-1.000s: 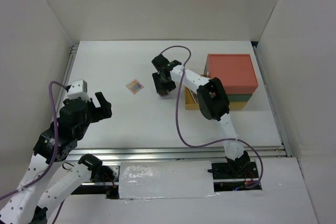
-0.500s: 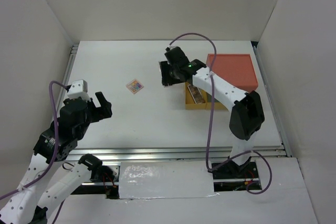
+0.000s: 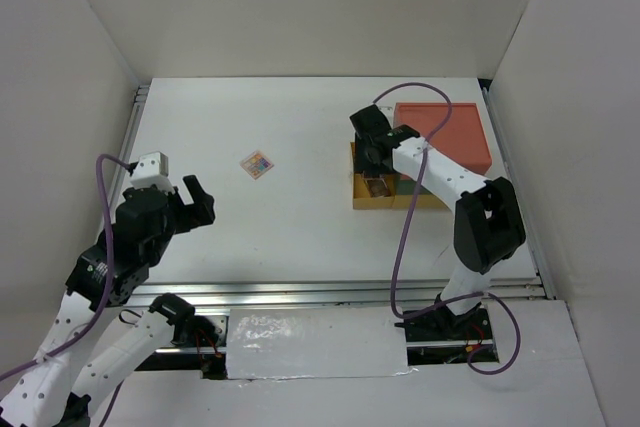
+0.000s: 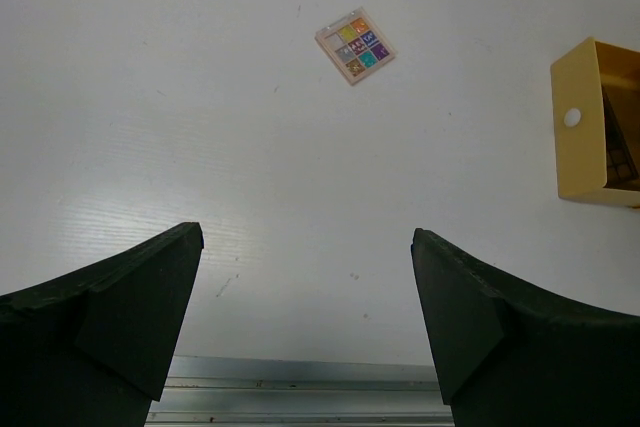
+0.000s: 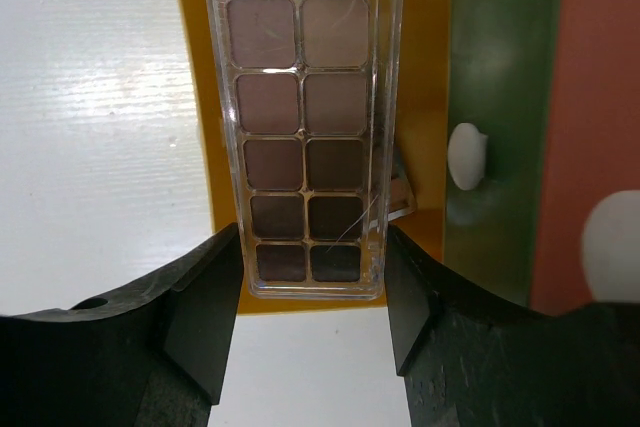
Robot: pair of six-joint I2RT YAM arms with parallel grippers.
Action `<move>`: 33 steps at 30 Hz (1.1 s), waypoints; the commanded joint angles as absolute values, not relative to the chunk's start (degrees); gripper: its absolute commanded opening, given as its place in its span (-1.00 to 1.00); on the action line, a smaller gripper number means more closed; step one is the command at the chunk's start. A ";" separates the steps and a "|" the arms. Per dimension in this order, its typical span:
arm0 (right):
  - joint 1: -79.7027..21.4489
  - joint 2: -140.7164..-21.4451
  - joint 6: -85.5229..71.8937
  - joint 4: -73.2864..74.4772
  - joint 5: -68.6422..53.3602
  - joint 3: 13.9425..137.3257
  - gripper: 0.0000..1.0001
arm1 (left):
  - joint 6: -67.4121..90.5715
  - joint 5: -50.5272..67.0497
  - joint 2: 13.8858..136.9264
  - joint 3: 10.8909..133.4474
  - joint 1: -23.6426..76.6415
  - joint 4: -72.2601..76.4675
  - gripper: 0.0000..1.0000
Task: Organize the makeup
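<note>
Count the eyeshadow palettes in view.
3: a small multicolour palette on the table, a long brown-toned palette in the right end effector over the yellow drawer, and another lying in the drawer. Others may hide inside.

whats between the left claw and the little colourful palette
Only bare table lies between left claw and palette, per the left wrist view.

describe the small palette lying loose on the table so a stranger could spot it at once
On the white table, look left of the drawer box with its yellow drawer pulled out. The small square palette lies alone on bare tabletop there. Its bright multicolour pans set it apart from the long brown-toned palette in the right gripper.
</note>
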State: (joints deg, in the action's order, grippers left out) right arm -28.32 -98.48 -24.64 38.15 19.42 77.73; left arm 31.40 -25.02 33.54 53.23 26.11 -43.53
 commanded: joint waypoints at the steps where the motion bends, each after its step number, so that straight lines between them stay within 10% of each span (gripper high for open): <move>1: -27.51 -95.36 -24.52 36.92 21.71 77.52 -0.17 | 29.79 -24.34 34.01 53.44 25.84 -41.31 0.99; 11: -27.60 -90.80 -23.47 35.69 20.22 74.89 0.89 | 30.76 -26.10 37.08 53.96 25.84 -41.92 0.99; 22: -33.57 -76.92 -22.24 26.57 8.02 68.30 0.99 | 46.47 -21.80 45.34 50.99 25.49 -33.68 0.99; 33: -44.03 -63.37 -21.80 19.60 -5.79 58.89 1.00 | 46.49 -24.00 87.07 68.45 20.93 -22.59 0.99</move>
State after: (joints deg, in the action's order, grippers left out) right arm -42.96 -67.29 -22.02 23.99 -1.61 60.49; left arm 46.70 -22.72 83.00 63.37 24.29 -27.29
